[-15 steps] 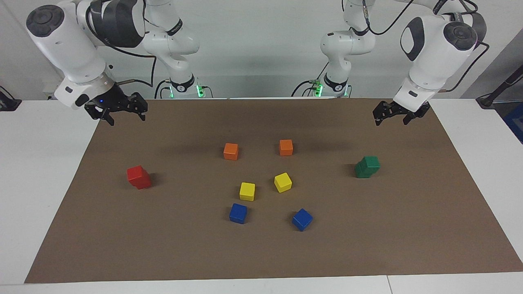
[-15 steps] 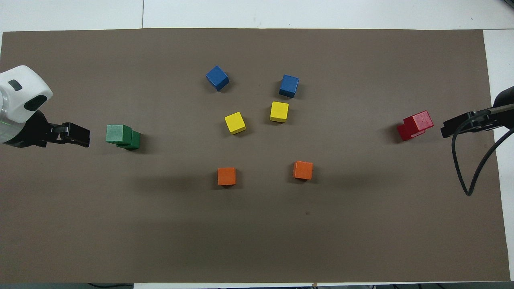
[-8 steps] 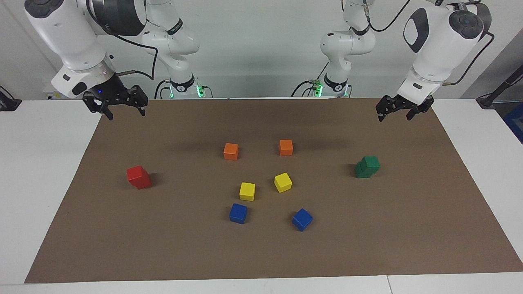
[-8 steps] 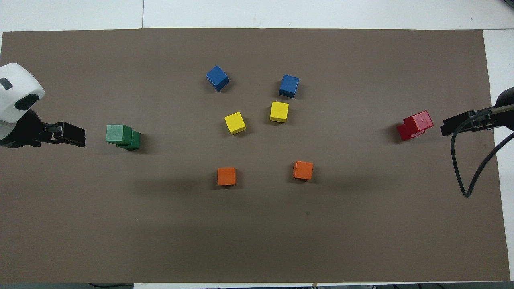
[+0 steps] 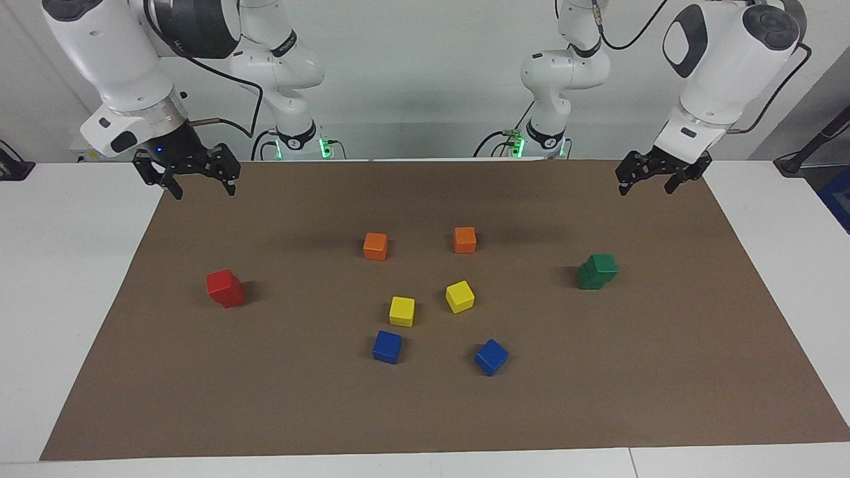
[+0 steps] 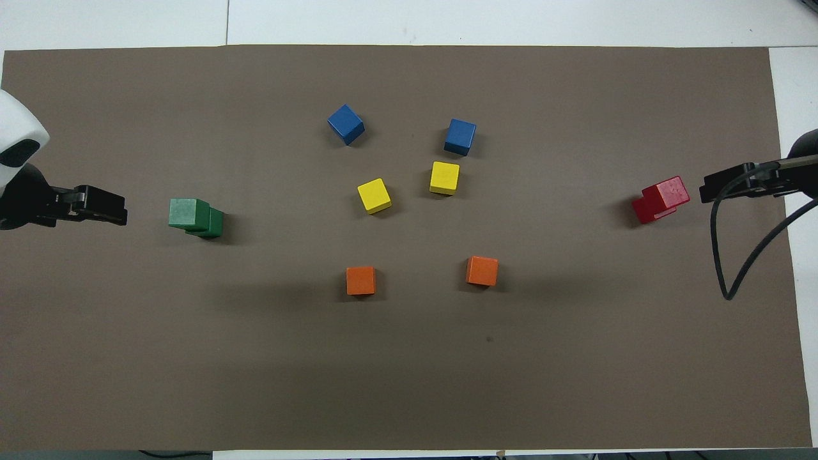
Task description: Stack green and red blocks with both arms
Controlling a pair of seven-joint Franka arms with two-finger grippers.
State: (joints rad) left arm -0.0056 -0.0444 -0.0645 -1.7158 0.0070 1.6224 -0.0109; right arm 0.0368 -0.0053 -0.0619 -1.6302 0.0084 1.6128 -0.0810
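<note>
On mat: green stack [image 5: 596,271] apart from wide left claw [image 5: 654,178]; red stack [image 5: 226,288] apart from wide right claw [image 5: 192,178].

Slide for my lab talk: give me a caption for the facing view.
Green stack and red stack built; left gripper and right gripper hang open above the mat's ends.

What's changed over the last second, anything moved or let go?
Both arms pulled up: left gripper away from the green stack, right gripper away from the red stack. Both are open and hold nothing. Both stacks and the other cubes stayed put.
</note>
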